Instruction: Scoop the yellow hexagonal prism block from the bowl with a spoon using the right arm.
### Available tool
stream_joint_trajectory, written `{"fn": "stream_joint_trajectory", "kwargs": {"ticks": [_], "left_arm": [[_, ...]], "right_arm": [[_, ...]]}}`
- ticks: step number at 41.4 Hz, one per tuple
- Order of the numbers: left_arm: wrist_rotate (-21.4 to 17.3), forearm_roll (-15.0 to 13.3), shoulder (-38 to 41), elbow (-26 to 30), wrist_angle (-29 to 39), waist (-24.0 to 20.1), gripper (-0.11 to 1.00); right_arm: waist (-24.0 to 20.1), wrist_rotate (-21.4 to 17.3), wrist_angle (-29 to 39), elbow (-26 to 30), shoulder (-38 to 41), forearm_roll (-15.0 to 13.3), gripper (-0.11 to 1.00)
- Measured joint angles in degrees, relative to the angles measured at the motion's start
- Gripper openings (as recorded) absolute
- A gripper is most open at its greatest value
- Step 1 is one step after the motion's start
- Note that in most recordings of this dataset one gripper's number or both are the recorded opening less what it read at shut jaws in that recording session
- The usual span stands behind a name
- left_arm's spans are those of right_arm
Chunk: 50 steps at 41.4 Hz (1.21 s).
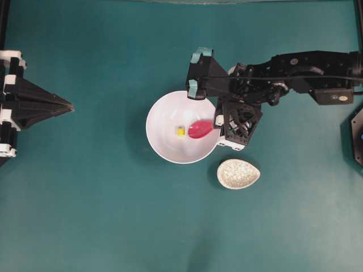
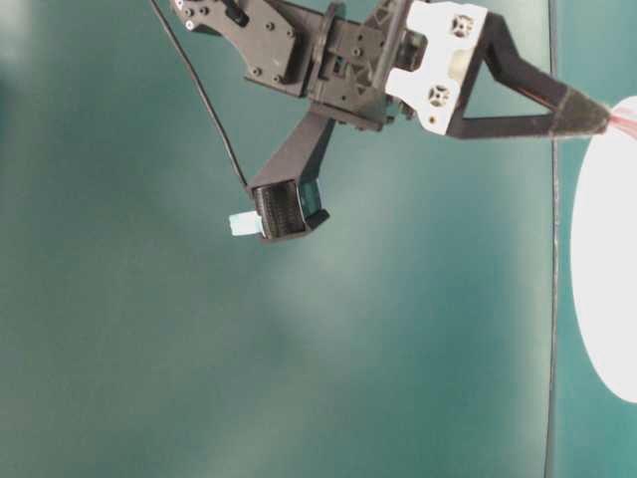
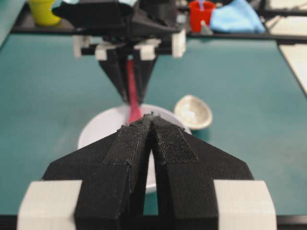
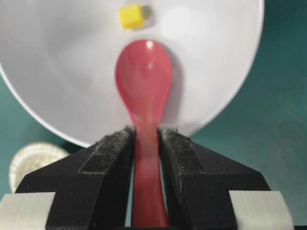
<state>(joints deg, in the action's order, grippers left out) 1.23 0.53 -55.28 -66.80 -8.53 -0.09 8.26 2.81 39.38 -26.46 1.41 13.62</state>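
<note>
Overhead view: the white bowl [image 1: 181, 127] sits mid-table with open teal tabletop [image 1: 102, 215] all round it except at 3 o'clock, where the right arm [image 1: 295, 73] reaches in. The yellow hexagonal prism block [image 1: 181, 131] lies near the bowl's middle, and the pink-red spoon [image 1: 199, 129] has its scoop just beside it at 3 o'clock. A speckled spoon rest [image 1: 238, 173] lies at the bowl's 4 o'clock, apart from the rim. The left gripper [image 1: 65, 106] sits well apart at 9 o'clock, jaws together.

Table-level view: only a sliver of the bowl shows, cut off at the right edge.

Left wrist view: the left gripper's pads meet and hide the bowl's near side.

Right wrist view: the right gripper [image 4: 146, 143] is clamped on the spoon's handle. The block sits at 12 o'clock, just beyond the scoop's tip.
</note>
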Motion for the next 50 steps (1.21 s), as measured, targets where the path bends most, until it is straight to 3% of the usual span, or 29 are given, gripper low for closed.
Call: {"fn": "stream_joint_trajectory", "kwargs": {"ticks": [50], "left_arm": [[-0.09, -0.09, -0.09, 0.0, 0.09, 0.0, 0.01]], "right_arm": [[-0.62, 0.53, -8.53, 1.32, 4.57, 0.0, 0.24]]}}
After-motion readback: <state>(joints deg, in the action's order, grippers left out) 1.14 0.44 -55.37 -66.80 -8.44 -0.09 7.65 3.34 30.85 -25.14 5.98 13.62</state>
